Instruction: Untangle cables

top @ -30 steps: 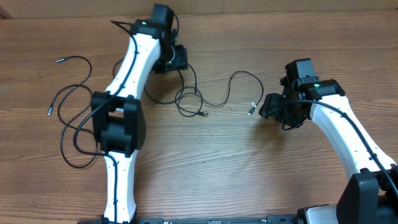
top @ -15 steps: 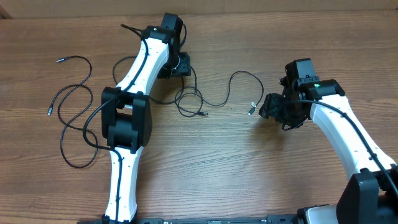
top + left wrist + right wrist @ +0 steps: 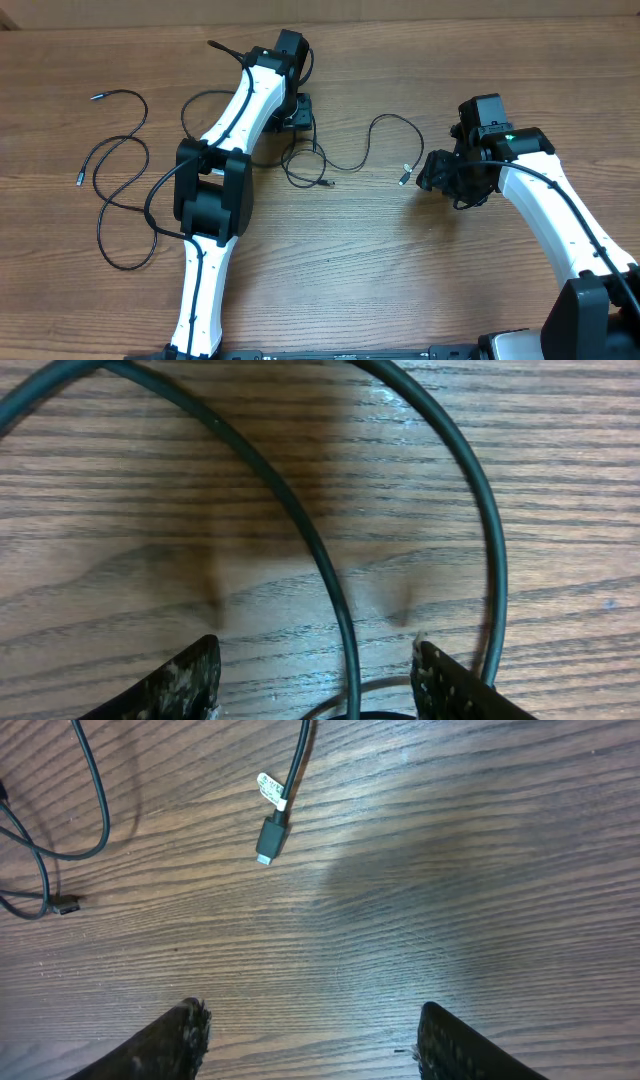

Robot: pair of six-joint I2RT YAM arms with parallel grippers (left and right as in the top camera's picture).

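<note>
i see my left tool (image 3: 315, 680) wide astride a cable loop (image 3: 328, 575); right tool (image 3: 310, 1040) wide, empty, near a plug (image 3: 270, 840).

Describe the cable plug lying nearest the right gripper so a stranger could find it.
Start at the right gripper on the wooden table. Just in front of its open jaws lies a black plug, ending the middle cable. Only this plug carries a small white tag.
</note>
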